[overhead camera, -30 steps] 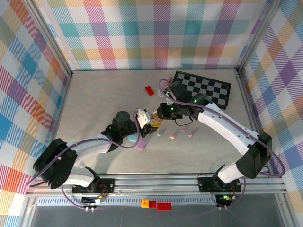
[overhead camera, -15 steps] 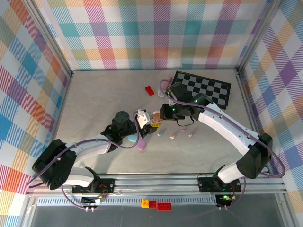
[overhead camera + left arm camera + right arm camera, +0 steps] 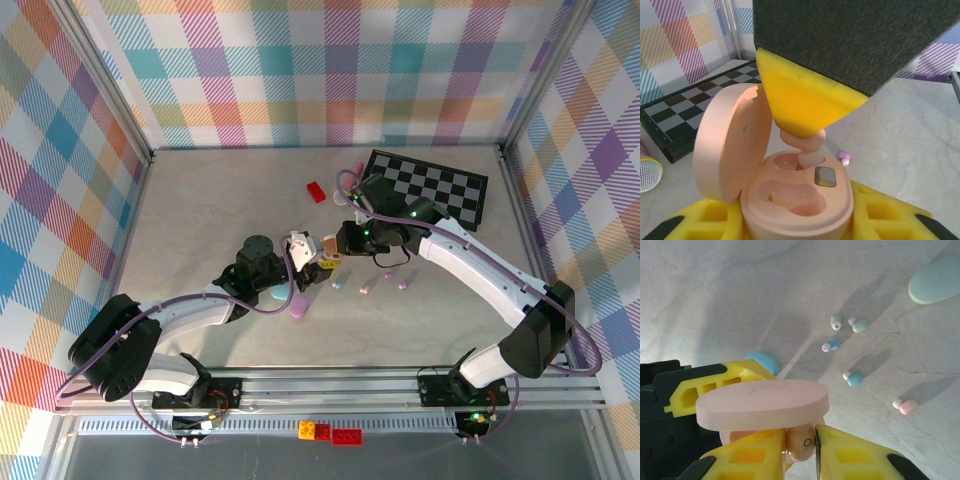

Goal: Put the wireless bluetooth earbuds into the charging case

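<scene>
My left gripper is shut on a pink charging case, which stands open with its lid raised. My right gripper is shut on a pink earbud right above the case. The earbud's stem sits in the far slot, and the near slot is empty. In the top view both grippers meet at the case mid-table. Loose earbuds lie on the table: mint, teal, pink and purple.
A chessboard lies at the back right and a red brick to its left. A blue case and a purple case lie under the left arm. A mint case lies beyond the loose buds.
My right gripper has edged very slightly toward the case with the pink earbud. The left gripper and the case have stayed put.
</scene>
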### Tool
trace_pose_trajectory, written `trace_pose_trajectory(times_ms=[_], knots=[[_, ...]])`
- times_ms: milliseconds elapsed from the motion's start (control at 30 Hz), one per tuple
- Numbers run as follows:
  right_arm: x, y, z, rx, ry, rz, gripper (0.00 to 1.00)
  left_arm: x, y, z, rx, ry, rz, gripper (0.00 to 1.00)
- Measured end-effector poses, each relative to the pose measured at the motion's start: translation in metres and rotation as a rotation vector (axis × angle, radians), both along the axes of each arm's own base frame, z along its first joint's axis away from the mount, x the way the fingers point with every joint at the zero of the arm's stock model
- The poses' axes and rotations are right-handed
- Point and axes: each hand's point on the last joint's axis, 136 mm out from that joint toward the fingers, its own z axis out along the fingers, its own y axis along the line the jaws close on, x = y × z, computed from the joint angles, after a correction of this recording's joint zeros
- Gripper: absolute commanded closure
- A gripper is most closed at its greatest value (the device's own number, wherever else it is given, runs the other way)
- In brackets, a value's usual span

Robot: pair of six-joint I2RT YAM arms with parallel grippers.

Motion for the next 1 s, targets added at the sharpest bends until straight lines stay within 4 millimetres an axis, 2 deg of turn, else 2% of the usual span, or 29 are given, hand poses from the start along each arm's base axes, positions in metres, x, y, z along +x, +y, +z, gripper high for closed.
trace_pose_trajectory(times_ms=[400, 633, 833, 1000], knots=[[-0.002, 0.001, -0.005, -0.007, 0.004, 0.03, 0.78, -0.001, 0.0, 0.0, -0.007, 0.013, -0.004, 0.66], [-0.004, 0.005, -0.008, -0.004, 0.013, 0.062, 0.71, -0.001, -0.001, 0.001, -0.01, 0.012, -0.004, 0.66], [-0.003, 0.005, -0.009, -0.006, 0.01, 0.063, 0.61, 0.0, 0.0, 0.004, -0.022, 0.014, 0.0, 0.66], [-0.005, -0.001, 0.002, 0.015, -0.044, 0.052, 0.48, 0.003, 0.001, 0.01, -0.051, 0.007, 0.009, 0.66]])
